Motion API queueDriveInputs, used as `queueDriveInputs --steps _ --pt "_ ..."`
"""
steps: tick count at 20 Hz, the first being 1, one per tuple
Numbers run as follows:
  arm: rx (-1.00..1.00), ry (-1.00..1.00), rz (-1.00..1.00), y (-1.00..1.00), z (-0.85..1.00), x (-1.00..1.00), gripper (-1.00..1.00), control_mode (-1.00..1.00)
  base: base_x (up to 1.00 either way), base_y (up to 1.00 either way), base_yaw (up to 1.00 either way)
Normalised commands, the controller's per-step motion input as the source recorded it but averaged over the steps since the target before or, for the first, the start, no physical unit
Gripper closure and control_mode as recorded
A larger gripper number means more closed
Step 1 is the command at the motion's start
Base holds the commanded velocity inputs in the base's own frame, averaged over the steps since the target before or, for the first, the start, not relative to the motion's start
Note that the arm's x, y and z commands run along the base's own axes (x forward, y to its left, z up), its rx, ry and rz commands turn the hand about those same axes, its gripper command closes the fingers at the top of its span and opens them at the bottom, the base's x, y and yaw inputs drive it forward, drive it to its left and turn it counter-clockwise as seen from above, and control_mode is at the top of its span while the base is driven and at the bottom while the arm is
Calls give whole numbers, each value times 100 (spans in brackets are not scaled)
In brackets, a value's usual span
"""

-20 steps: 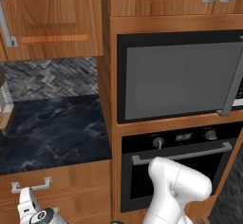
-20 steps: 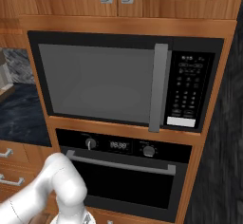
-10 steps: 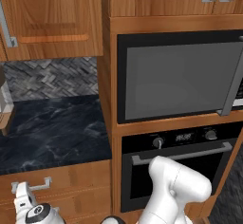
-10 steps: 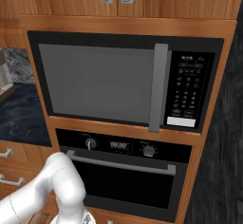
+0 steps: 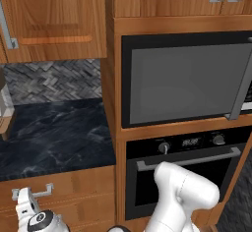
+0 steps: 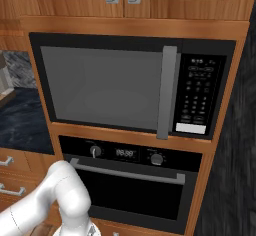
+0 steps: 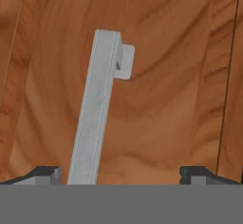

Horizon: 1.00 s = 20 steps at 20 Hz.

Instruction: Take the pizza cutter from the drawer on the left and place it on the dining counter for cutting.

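Observation:
The drawer is shut: a shallow brown wooden front with a squared silver bar handle, just under the black counter. My gripper is right at that handle, at the lower left of the left base view. In the hand view the handle stands slanted against the wood between my open fingertips, left of the gripper's middle, with nothing gripped. The drawer's front also shows at the left edge of the right base view. The pizza cutter is hidden. The dining counter is out of view.
A short black marble counter with a grey herringbone backsplash lies above the drawer. To the right, a wooden column holds a microwave and a black oven. A like drawer front sits beneath. Wooden wall cabinets hang overhead.
My hand has crept a little left and closer to the drawer handle. The jaws have stayed open and the drawer shut.

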Motion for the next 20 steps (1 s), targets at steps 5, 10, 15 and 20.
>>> queueDriveInputs --steps 5,10,15,20 --pt "0 -9 0 -21 -35 0 -100 -100 0 0 0" --pt "0 -9 0 -24 -42 0 -100 -100 0 0 0" --pt "0 -5 0 -13 -17 7 -100 -100 0 0 0" --pt "0 -1 0 -4 -25 18 -100 -100 0 0 0"
